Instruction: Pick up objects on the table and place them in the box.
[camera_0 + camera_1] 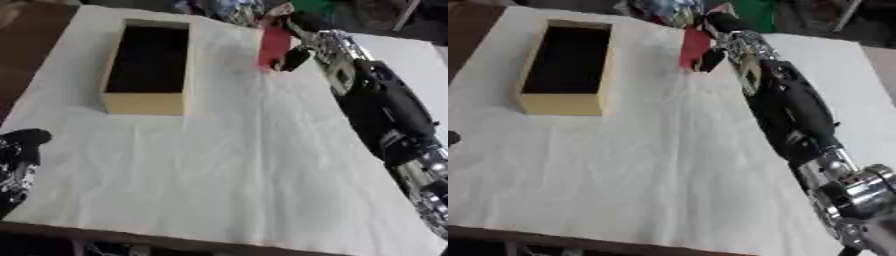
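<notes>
A white cloth (219, 165) covers the bench. Near its far edge the right hand (302, 42) grasps a red object (274, 46) between thumb and fingers, right of the open wooden box (147, 102). The left hand (17, 160) rests at the near left corner; whether it is open or clenched cannot be told.

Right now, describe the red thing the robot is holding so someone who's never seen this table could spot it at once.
Start at the white-covered table and find the open wooden box near its far left. To the box's right, the right hand has its fingers curled around a flat red object, held upright. It is the only red thing by the box.
</notes>
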Robot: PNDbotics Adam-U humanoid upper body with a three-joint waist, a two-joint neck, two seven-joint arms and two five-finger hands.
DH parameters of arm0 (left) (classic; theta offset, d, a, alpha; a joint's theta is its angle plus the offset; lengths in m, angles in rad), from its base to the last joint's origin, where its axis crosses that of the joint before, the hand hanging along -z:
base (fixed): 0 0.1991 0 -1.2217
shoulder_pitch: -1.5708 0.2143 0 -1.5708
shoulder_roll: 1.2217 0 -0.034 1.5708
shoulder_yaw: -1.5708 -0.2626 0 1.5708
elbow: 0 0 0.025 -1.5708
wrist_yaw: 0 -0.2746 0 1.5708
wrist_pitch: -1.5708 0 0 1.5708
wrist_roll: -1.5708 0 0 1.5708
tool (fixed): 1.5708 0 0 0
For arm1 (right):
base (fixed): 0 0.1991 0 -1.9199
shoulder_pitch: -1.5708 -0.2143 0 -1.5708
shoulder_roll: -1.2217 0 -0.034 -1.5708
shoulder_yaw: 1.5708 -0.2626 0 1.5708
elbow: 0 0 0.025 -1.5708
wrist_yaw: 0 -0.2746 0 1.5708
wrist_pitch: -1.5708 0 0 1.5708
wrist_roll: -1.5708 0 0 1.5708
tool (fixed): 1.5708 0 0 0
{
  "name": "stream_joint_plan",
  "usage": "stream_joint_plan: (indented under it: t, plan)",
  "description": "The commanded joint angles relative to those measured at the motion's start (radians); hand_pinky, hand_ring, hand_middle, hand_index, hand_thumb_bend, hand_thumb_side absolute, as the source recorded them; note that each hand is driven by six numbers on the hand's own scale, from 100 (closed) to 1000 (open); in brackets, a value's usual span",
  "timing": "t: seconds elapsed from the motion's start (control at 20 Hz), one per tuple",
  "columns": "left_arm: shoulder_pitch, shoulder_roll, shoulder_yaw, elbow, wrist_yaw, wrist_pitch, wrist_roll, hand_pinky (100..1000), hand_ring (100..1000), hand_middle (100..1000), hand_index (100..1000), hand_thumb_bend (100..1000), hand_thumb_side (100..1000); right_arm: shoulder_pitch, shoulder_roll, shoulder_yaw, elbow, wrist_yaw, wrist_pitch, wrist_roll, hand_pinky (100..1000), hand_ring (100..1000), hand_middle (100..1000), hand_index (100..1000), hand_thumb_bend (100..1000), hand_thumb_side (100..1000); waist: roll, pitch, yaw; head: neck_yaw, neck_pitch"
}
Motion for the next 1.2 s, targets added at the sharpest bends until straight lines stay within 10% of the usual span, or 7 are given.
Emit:
stream_joint_plan:
  t: [0.05, 1.2]
  plan:
    - [-0.006, 0.019, -0.001, -0.012, 0.002, -0.002, -0.005, 1000, 834, 713, 763, 100, 328, -0.035, -0.001, 0.015, -0.062, -0.008, -0.02, 0.008, 796, 1000, 492, 897, 381, 100, 0.009, -0.023, 0.003, 0.0, -0.007]
    - [-0.016, 0.016, -0.013, -0.012, 0.011, -0.002, -0.019, 1000, 833, 713, 762, 100, 324, -0.101, 0.23, 0.066, -0.048, 0.047, -0.072, 0.031, 805, 1000, 578, 899, 320, 100, 0.006, -0.025, 0.074, -0.034, -0.016]
